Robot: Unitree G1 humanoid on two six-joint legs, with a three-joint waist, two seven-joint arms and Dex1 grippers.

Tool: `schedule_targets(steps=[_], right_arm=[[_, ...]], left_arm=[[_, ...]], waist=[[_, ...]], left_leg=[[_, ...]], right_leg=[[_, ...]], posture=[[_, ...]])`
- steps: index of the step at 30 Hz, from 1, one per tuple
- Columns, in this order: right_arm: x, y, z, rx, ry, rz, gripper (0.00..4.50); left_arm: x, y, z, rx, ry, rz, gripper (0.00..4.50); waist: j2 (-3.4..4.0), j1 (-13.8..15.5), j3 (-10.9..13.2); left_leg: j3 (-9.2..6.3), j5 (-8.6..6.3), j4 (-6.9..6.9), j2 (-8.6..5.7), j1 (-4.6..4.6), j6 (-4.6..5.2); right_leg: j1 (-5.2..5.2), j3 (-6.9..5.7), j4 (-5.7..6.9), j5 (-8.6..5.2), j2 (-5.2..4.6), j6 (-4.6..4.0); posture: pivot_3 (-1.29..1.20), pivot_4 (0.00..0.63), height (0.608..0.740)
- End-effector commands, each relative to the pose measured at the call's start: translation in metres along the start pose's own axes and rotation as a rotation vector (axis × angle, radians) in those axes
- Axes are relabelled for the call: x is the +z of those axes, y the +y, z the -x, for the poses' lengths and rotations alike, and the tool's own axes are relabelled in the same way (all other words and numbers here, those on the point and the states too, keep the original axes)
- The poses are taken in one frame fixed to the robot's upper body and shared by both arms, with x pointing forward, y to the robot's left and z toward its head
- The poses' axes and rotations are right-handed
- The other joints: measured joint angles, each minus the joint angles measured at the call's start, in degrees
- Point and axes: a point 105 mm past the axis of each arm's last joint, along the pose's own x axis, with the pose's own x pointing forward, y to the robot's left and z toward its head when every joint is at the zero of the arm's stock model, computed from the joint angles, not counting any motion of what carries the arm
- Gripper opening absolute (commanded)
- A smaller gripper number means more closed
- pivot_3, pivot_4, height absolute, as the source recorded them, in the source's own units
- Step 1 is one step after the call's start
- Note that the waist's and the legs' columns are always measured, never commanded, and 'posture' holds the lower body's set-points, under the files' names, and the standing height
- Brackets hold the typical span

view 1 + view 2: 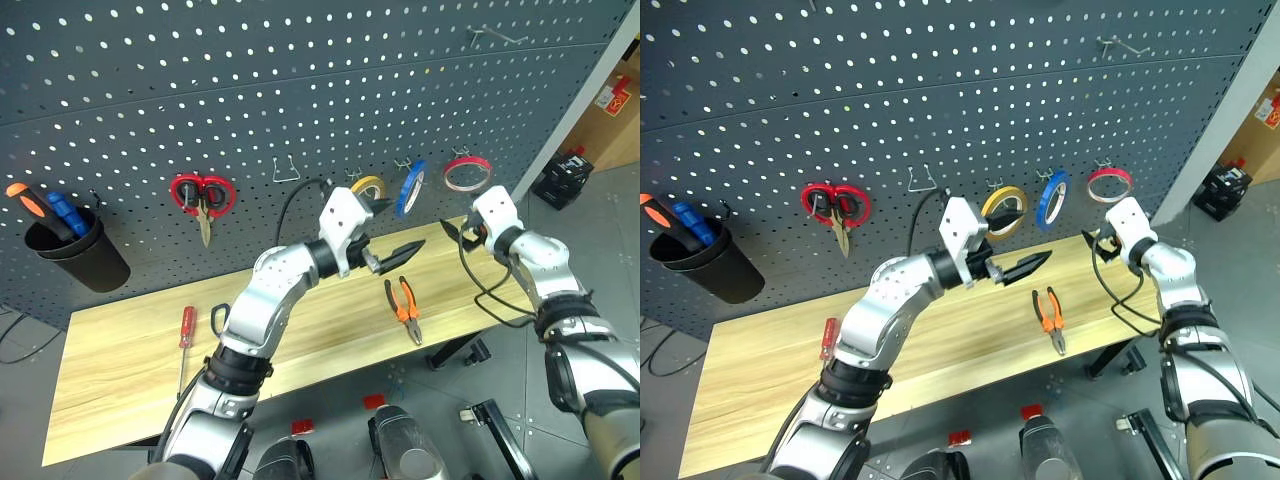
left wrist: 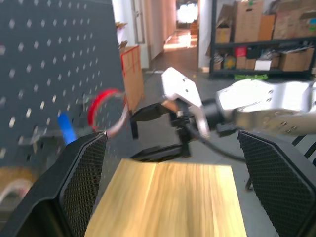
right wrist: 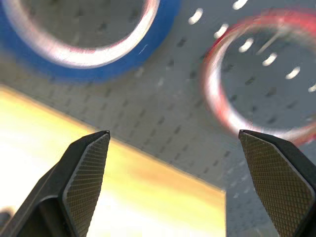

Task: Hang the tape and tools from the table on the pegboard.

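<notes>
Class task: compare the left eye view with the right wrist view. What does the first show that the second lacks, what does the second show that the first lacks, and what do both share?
Left eye view alone: orange-handled pliers and red-handled screwdriver lying on the table, red scissors and yellow roll hanging.

Right wrist view alone: the open right claw seen close from behind, its textured pads spread apart.

Both: red tape and blue roll hanging on the pegboard, above the table.
</notes>
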Motion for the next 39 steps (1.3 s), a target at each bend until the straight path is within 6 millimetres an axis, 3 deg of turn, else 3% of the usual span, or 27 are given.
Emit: schedule_targets(steps=[1, 6, 12, 16, 22, 25, 39], right_arm=[[0.015, -0.002, 0.014, 0.004, 0.020, -0.029, 4.48], [0.015, 0.035, 0.022, 0.054, 0.217, -0.213, 4.48], [0.029, 0.071, 0.020, 0.086, 0.398, -0.430, 4.48], [0.031, 0.074, 0.023, 0.063, 0.508, -0.496, 4.48], [0.020, 0.071, 0.024, 0.028, 0.605, -0.438, 4.48], [0.015, 0.072, 0.022, 0.015, 0.624, -0.438, 4.48], [0.015, 0.082, 0.002, 0.000, 0.652, -0.515, 4.48]], left_arm=[[-0.007, -0.005, 0.024, 0.006, 0.032, -0.034, 4.50], [-0.034, -0.014, 0.068, 0.020, 0.152, 0.006, 4.50], [-0.043, -0.031, 0.102, 0.060, 0.225, 0.055, 4.50], [-0.047, -0.045, 0.116, 0.081, 0.260, 0.089, 4.50], [-0.047, -0.056, 0.119, 0.124, 0.263, 0.115, 4.50], [-0.045, -0.057, 0.119, 0.139, 0.263, 0.117, 4.50], [-0.044, -0.058, 0.124, 0.166, 0.274, 0.119, 4.50]], waist=[[-0.02, 0.87, 0.91], [-0.20, 2.84, 3.97], [-0.35, 5.33, 7.34], [-0.34, 6.76, 8.99], [-0.41, 7.72, 10.38], [-0.54, 7.71, 10.83], [-0.85, 8.41, 12.40]], left_leg=[[0.06, -0.04, 0.01, 0.05, 0.08, 0.05], [0.31, -0.39, 0.09, 0.08, 0.50, 0.48], [0.24, -0.40, 0.13, 0.14, 0.44, 0.48], [0.27, -0.40, 0.14, 0.15, 0.37, 0.48], [0.31, -0.40, 0.11, 0.10, 0.16, 0.49], [0.38, -0.38, 0.17, 0.10, -0.31, 0.48], [0.57, -0.33, 0.19, 0.14, -0.73, 0.42]], right_leg=[[0.05, 0.11, 0.00, 0.00, -0.02, 0.00], [0.06, 0.77, 0.06, 0.03, -0.02, 0.05], [-0.14, 0.76, 0.16, 0.03, -0.03, 0.02], [-0.25, 0.75, 0.16, 0.04, -0.13, 0.00], [-0.54, 0.67, 0.21, 0.08, -0.24, -0.05], [-1.19, 0.73, 0.57, 0.08, -0.22, -0.05], [-1.90, 0.96, 0.96, 0.08, -0.09, -0.05]], posture=[[-0.26, 0.289, 0.740], [-0.25, 0.366, 0.740], [-0.23, 0.425, 0.740], [-0.20, 0.452, 0.740], [-0.17, 0.458, 0.740], [-0.15, 0.467, 0.740], [-0.12, 0.469, 0.740]])
